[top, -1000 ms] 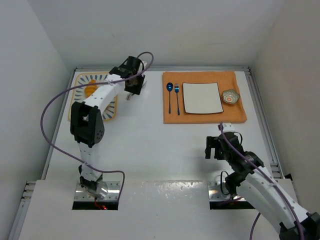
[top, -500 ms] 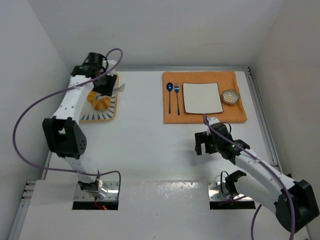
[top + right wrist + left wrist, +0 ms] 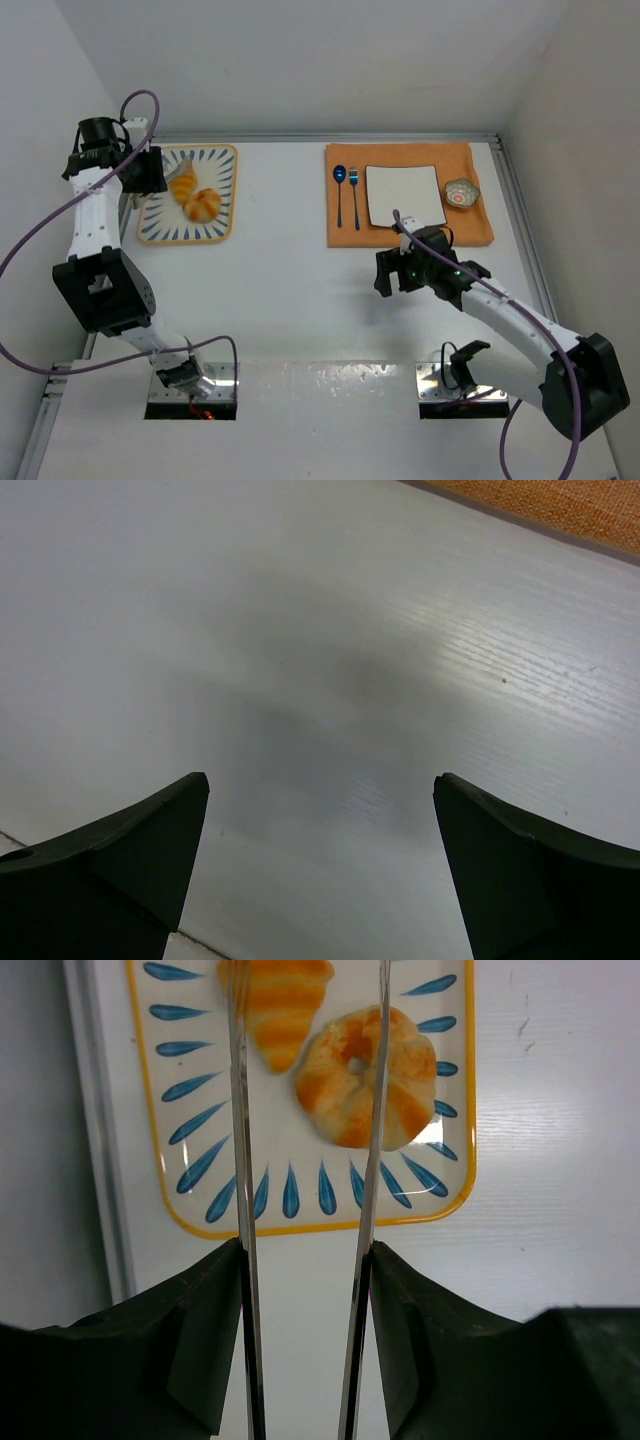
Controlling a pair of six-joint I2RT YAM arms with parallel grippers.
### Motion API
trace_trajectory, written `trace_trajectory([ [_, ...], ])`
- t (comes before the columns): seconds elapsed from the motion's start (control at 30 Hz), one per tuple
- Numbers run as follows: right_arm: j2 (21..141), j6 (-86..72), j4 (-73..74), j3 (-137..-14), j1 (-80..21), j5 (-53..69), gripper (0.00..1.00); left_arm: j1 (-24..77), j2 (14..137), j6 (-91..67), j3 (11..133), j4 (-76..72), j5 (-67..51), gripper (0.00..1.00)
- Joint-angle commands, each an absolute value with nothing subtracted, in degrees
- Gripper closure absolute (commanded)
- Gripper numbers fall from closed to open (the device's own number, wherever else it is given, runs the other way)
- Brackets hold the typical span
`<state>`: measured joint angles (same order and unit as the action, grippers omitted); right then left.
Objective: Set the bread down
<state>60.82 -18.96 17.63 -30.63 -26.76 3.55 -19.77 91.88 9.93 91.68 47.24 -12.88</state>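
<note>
Top view: your left gripper (image 3: pixel 148 172) hangs over the tray's (image 3: pixel 218 170) left edge. The croissant (image 3: pixel 183 184) and bun (image 3: pixel 203 205) lie side by side on the tray. Your right gripper (image 3: pixel 384 274) sits over bare table (image 3: pixel 290 290), just off the mat (image 3: pixel 400 236). Left wrist: the fingers are parted and grip a pair of tongs, with the bread below. Right wrist: the jaws are spread wide and empty, with the mat corner at the upper right.

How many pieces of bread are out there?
2. A croissant and a round bun lie side by side on the patterned tray at the far left. None looks hidden.
</note>
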Motion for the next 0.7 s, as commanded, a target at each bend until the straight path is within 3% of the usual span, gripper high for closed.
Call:
trace_trajectory([
  [0.0, 60.6, -17.8, 16.1, -32.0, -27.2, 5.1, 0.06, -21.8, 95.0, 10.4, 91.1, 43.1, -20.7, 0.44],
  [0.67, 53.6, -22.1, 17.8, -28.2, -27.4, 2.3, 0.07, -23.7, 102.7, 5.9, 86.0, 31.2, -14.0, 0.44],
])
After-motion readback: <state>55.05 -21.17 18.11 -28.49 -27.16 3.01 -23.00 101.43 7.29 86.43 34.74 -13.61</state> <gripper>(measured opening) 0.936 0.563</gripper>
